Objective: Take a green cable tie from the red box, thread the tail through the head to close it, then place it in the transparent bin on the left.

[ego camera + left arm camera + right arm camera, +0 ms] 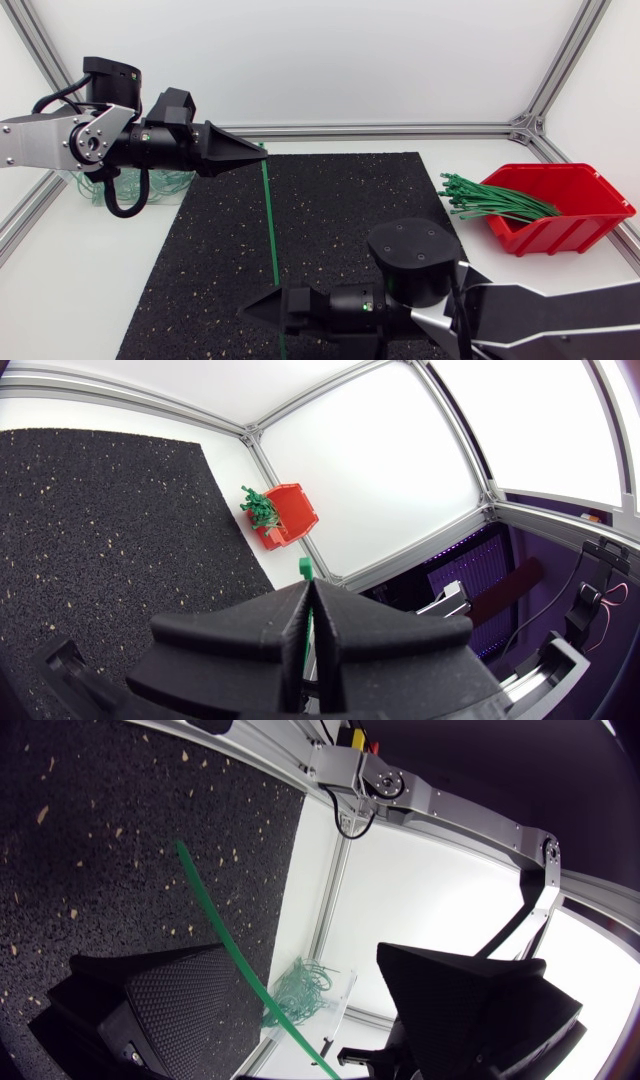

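One green cable tie (267, 225) sits pinched by its head end between the tightly closed left fingers (250, 640), its tail lying against one of the spread-apart right fingers (170, 1005), which I judge should clamp squarely on that tail before curling it toward the head.

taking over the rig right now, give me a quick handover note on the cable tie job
Left hand: shut on one end of a green cable tie. A small green block, likely the head, pokes out past its fingertips.
Right hand: open. The tie's other end runs between its fingers, beside one of them, not clamped.
The tie is stretched straight over the black mat between the two hands. The red box holds spare ties. The transparent bin already has green ties inside.
Done: one tie out of the box.
Left: grip the tail, thread it through the head, drop it in the bin.
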